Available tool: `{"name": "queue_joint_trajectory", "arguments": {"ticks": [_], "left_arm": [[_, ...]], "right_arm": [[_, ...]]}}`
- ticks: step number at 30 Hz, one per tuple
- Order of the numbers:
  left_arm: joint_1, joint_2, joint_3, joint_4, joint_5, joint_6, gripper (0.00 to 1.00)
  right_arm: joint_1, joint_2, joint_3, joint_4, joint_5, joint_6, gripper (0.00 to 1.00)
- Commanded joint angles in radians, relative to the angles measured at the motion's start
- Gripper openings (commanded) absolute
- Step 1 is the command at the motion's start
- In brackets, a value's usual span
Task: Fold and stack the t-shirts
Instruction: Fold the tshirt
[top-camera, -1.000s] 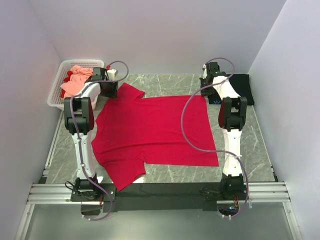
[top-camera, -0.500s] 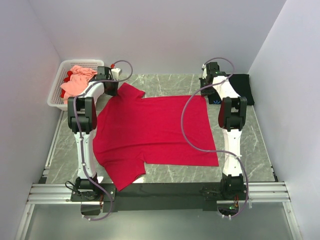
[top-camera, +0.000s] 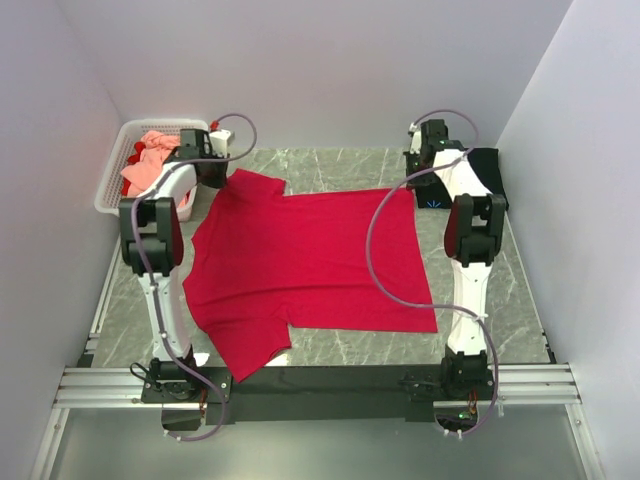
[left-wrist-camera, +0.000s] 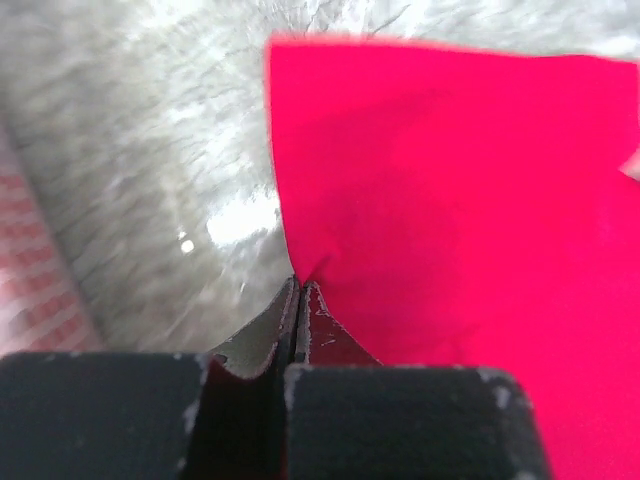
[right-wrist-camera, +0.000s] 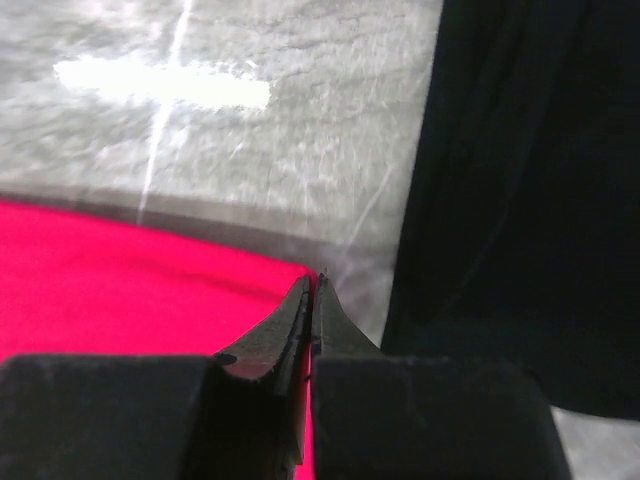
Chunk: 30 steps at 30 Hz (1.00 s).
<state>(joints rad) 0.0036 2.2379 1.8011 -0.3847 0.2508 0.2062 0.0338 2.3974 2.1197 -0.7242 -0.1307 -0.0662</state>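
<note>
Crimson cloth puckers right at the tips of the left gripper (left-wrist-camera: 298, 287), whose fingers are pressed together on the edge of the crimson t-shirt (left-wrist-camera: 450, 200). From those fingers the shirt spreads to the right, and to their left we see bare table (left-wrist-camera: 140, 150), grey stone-patterned with pale veins and a bright glare spot.

The right gripper (right-wrist-camera: 313, 282) also has its fingers closed, tips at a corner of the same shirt. Some cloth is caught between them. Left of these fingers lies the red cloth, ahead of them the shiny grey surface, and just to their right the black t-shirt (right-wrist-camera: 520, 200).

Seen from above, the crimson shirt lies flat across the middle of the table between the two arms. Beside the left fingers, at the table's edge, stands a white lattice basket (top-camera: 108, 188) holding a bunched salmon-pink t-shirt (top-camera: 150, 160). Plain pale walls (top-camera: 330, 70) close in the far side and both flanks.
</note>
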Motion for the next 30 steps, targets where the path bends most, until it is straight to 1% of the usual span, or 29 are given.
{"name": "queue_joint_trajectory", "arguments": {"ticks": [1,5,7,12,13,17,21,26,30], "left_arm": [[0.027,-0.144,-0.057,0.040,0.088,0.048,0.00],[0.030,-0.187,-0.103,0.040,0.116,0.079,0.00],[0.038,-0.207,-0.152,0.072,0.120,0.090,0.00],[0.068,-0.294,-0.242,0.112,0.152,0.122,0.01],[0.075,-0.305,-0.264,0.112,0.157,0.127,0.00],[0.101,-0.389,-0.328,0.115,0.205,0.156,0.00],[0.110,-0.445,-0.391,0.073,0.240,0.219,0.01],[0.111,-0.523,-0.519,0.044,0.252,0.298,0.01],[0.114,-0.567,-0.641,0.017,0.239,0.383,0.01]], "right_arm": [[-0.017,-0.125,-0.018,0.037,-0.052,-0.029,0.00],[-0.021,-0.145,-0.038,0.032,-0.078,-0.041,0.00],[-0.021,-0.158,-0.064,0.034,-0.084,-0.050,0.00],[-0.028,-0.221,-0.141,0.045,-0.104,-0.075,0.00],[-0.055,-0.230,-0.151,0.040,-0.110,-0.081,0.00],[-0.071,-0.288,-0.234,0.045,-0.145,-0.115,0.00],[-0.075,-0.323,-0.294,0.049,-0.171,-0.145,0.00],[-0.078,-0.360,-0.380,0.049,-0.188,-0.176,0.00],[-0.078,-0.353,-0.420,0.025,-0.198,-0.193,0.00]]}}
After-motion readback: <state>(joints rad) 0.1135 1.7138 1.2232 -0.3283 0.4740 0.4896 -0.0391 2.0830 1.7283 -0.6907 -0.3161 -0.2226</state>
